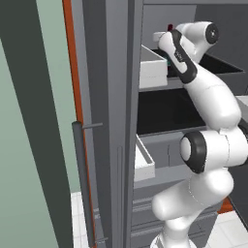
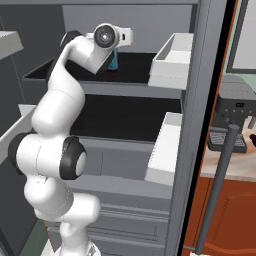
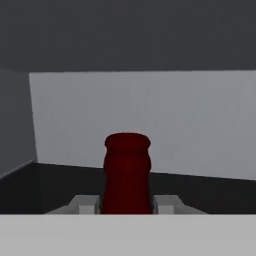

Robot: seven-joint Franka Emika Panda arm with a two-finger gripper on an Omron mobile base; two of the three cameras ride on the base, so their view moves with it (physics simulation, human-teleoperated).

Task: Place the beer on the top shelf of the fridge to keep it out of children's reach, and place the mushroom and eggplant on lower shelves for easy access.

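Beer [image 3: 127,172] is gripped at its neck between the closed fingers [image 3: 87,204], upright over the top shelf [image 2: 135,62] at 12 o'clock in the fridge [image 2: 200,125], so it can be set down standing.

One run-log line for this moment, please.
phase: placing | gripper: shut on beer | location: over top shelf inside fridge | beer upright, not released

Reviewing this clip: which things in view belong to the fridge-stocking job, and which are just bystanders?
Part of the job:
- beer, gripped in the claw
- top shelf
- fridge

Just there:
- lower shelves
- white door bins
- coffee machine on the counter outside
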